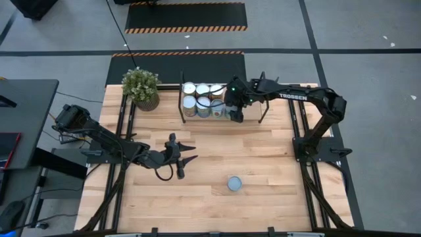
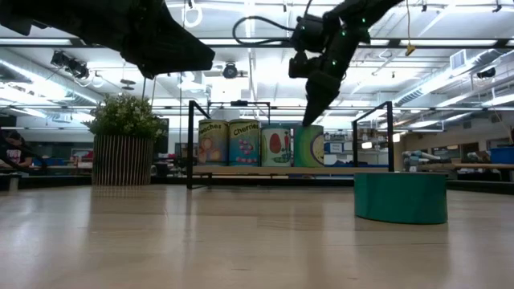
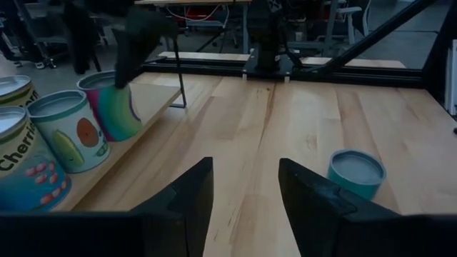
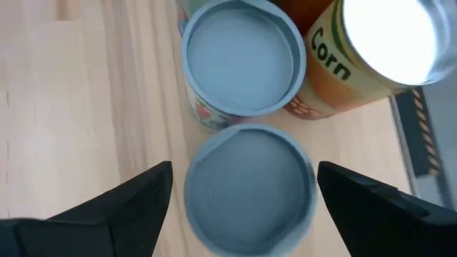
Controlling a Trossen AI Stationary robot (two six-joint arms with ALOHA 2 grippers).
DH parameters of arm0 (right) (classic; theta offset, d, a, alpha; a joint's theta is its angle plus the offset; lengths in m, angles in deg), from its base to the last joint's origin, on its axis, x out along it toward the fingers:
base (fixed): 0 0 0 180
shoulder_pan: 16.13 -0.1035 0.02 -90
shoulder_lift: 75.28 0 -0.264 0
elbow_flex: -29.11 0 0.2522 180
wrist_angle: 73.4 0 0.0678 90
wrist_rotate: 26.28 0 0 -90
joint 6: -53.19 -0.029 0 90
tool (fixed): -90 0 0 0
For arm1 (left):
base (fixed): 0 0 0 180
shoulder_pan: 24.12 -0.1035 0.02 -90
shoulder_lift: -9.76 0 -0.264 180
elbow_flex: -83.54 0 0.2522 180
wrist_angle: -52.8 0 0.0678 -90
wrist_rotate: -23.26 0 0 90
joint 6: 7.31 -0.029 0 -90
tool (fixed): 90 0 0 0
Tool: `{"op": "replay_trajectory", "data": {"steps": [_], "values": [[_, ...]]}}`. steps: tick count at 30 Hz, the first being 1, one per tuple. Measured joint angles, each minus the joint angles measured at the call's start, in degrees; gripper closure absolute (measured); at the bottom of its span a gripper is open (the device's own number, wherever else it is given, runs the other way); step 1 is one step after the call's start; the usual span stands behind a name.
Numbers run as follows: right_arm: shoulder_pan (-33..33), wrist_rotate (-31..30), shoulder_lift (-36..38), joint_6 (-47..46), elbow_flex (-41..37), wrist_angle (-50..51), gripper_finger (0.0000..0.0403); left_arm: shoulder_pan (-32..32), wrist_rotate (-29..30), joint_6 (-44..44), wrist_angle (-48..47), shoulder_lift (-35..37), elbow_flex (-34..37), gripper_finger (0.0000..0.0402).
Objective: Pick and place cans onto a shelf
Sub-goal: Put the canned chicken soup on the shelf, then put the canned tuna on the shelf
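Seven cans [image 1: 203, 100] racked on shelf [image 1: 223, 117]; right tool [image 4: 243, 193] spread over newest; teal can [image 1: 235, 183] left at 6 o'clock on counter [image 1: 276, 164], left tool [image 3: 246, 189] spread, idle

The robot is showing 2 thin arms made of dark, almost black parts, each one ending in 2 flat dark fingers. The right arm [image 1: 309, 99] is wearing white letters that spell TROSSEN, and a small green light is glowing near its wrist. A black cable is looping beside the left gripper [image 1: 182, 160], and both arms are sitting on black metal frames.
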Motion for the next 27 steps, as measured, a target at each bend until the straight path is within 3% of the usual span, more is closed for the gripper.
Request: {"op": "replay_trajectory", "data": {"steps": [5,8,10,13,16,22,27], "values": [[-3.31,-5.94,0.00,-2.05,5.43,9.03,0.0046,0.17,-0.55,0.03,-0.45,0.00,0.00,0.0238],[-7.42,-5.52,0.08,-4.82,6.76,12.47,0.0046,0.20,-1.87,0.07,-1.36,0.00,0.00,0.0238],[-11.23,-1.80,0.23,-5.88,6.09,12.97,0.0046,0.20,-4.77,0.07,-2.41,0.00,0.00,0.0238],[-17.68,4.68,0.24,-7.77,3.34,10.17,0.0046,0.20,-9.12,0.39,-4.06,0.00,0.00,0.0239],[-24.61,6.56,0.20,-9.43,-0.30,5.00,0.0046,0.22,-10.47,1.84,-6.37,0.00,-0.02,0.0239],[-38.21,2.99,-0.01,-14.25,-5.82,-3.27,0.0046,0.17,-10.43,4.16,-8.53,0.00,-0.02,0.0239],[-44.57,1.16,-4.91,-19.72,-6.52,-4.13,0.0044,0.20,-10.43,4.59,-8.52,0.00,-0.02,0.0239]]}}
